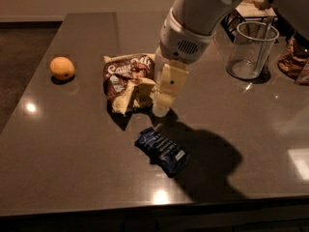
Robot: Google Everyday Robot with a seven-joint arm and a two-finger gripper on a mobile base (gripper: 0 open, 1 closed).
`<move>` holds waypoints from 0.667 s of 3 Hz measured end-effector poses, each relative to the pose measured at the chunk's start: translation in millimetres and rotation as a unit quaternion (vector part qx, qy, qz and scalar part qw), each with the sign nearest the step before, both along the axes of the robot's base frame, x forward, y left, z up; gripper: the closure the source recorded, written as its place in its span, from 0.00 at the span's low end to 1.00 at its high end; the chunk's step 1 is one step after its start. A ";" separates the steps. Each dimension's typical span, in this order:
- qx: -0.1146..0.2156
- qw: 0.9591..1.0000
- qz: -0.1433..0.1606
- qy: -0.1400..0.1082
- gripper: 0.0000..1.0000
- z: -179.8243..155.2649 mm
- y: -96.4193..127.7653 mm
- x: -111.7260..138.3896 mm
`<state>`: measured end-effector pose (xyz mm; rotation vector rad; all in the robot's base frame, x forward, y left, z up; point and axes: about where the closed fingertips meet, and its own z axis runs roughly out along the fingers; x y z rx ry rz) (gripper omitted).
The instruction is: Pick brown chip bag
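Dark grey-brown, glossy surface [72,158], seen in the single camera view from above and in front, with small bright reflections scattered over it. The brown chip bag [126,79], a wrinkly dark-brown and cream-yellow foil packet with white script lettering, lies flat left of centre, its crumpled cream end turned toward the near edge. The white, rounded robot arm [195,21] reaches in from the upper right and ends in a cream-coloured gripper [162,110]. The gripper points downward just beside the bag's right edge, its tip well above the surface. Contact with the bag cannot be determined, and whether the gripper is set wide or narrow cannot be told from this angle. A broad dark shadow of the arm falls on the surface to the right and toward the front. A smaller dark blue wrapped packet [162,151] lies nearer the front edge, apart from the bag. A round orange fruit [62,67] sits well to the left. A clear cylindrical plastic cup [251,50] stands upright at the upper right.
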<state>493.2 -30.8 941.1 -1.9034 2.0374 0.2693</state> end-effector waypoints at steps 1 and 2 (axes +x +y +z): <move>-0.007 0.999 -0.037 0.024 0.00 -18.6 24.5 12.4; -0.013 0.996 -0.072 0.048 0.00 -42.3 58.0 26.1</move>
